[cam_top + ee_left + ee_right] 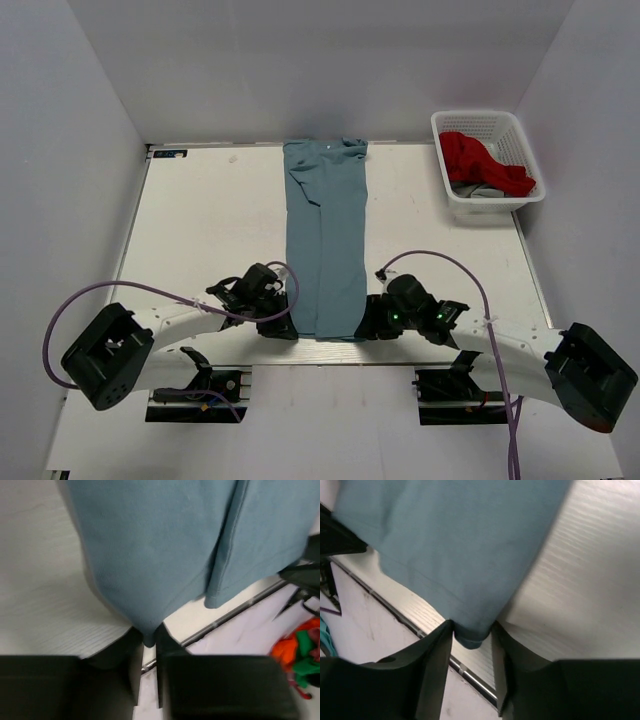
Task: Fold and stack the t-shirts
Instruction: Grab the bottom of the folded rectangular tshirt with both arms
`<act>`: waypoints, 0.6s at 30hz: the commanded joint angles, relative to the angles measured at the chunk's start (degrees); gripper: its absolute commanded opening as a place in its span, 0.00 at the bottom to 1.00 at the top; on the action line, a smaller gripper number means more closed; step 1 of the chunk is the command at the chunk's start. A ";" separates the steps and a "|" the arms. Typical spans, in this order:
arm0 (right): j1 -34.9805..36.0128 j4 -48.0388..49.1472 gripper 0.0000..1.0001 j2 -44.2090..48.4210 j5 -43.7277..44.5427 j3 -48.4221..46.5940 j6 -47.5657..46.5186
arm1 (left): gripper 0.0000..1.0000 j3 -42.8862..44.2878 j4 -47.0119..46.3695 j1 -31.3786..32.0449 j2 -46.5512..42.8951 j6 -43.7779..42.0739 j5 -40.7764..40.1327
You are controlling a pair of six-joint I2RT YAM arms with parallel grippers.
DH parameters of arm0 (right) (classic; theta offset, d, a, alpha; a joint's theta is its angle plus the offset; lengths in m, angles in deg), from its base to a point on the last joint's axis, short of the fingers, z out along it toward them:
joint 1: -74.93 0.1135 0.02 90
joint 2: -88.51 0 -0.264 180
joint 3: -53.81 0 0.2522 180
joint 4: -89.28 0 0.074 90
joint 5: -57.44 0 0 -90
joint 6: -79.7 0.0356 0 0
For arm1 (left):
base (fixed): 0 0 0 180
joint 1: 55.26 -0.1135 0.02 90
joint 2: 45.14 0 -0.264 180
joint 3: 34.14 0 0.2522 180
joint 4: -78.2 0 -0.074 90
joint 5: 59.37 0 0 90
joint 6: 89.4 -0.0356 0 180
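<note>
A grey-blue t-shirt (325, 240) lies folded lengthwise into a long narrow strip down the middle of the table, collar at the far edge and hem at the near edge. My left gripper (289, 326) is at its near left corner. In the left wrist view the gripper (149, 639) is shut on that corner of the t-shirt (160, 550). My right gripper (366, 326) is at the near right corner. In the right wrist view the gripper (472, 637) has the hem corner of the t-shirt (455, 540) filling the gap between its fingers.
A white lattice basket (486, 208) stands at the far right and holds a red garment (484, 160) and a grey one (478, 191). The table's metal near edge (470, 672) runs just under both grippers. White walls enclose the table.
</note>
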State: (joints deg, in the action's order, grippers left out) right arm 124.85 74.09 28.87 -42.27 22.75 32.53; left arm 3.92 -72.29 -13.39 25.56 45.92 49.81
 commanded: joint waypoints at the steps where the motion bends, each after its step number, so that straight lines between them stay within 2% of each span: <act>1: 0.19 -2.70 0.41 -1.45 -0.30 1.22 -0.82 | 0.19 -1.00 3.59 0.23 1.03 -2.52 -6.62; 2: 0.19 -2.70 0.31 -1.10 -0.13 1.04 -0.90 | 0.06 -1.00 3.59 0.23 1.02 -3.04 -6.61; 3: 0.27 -2.70 0.25 -0.92 -0.04 0.95 -0.82 | 0.00 -1.00 3.59 0.23 0.50 -3.04 -6.09; 4: 0.19 -2.44 0.19 0.21 0.39 0.95 -0.90 | 0.00 -1.00 3.59 0.23 0.50 -3.04 -5.47; 5: 0.19 -2.17 0.01 0.83 0.49 0.95 -1.25 | 0.00 -0.48 3.07 0.23 -0.20 -3.04 -4.86; 8: 0.54 -3.31 0.00 2.15 -2.23 -1.06 -5.38 | 0.00 -0.48 4.19 0.23 -2.30 -2.52 -1.09; 13: 1.59 -4.63 0.00 4.00 -10.49 1.21 -4.60 | 0.00 -6.35 3.94 1.37 -7.92 1.43 8.58; 15: 2.82 -6.56 0.00 4.53 -13.56 0.95 -4.77 | 0.00 -7.07 5.85 2.07 -9.43 2.84 10.17; 18: 4.58 -7.53 0.00 4.97 -13.58 0.26 -4.60 | 0.00 -5.76 9.20 2.60 -12.94 3.46 9.65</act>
State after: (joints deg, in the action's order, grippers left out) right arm 128.08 68.91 32.85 -51.87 23.10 28.51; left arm -2.38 -66.98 -11.71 15.63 47.91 56.82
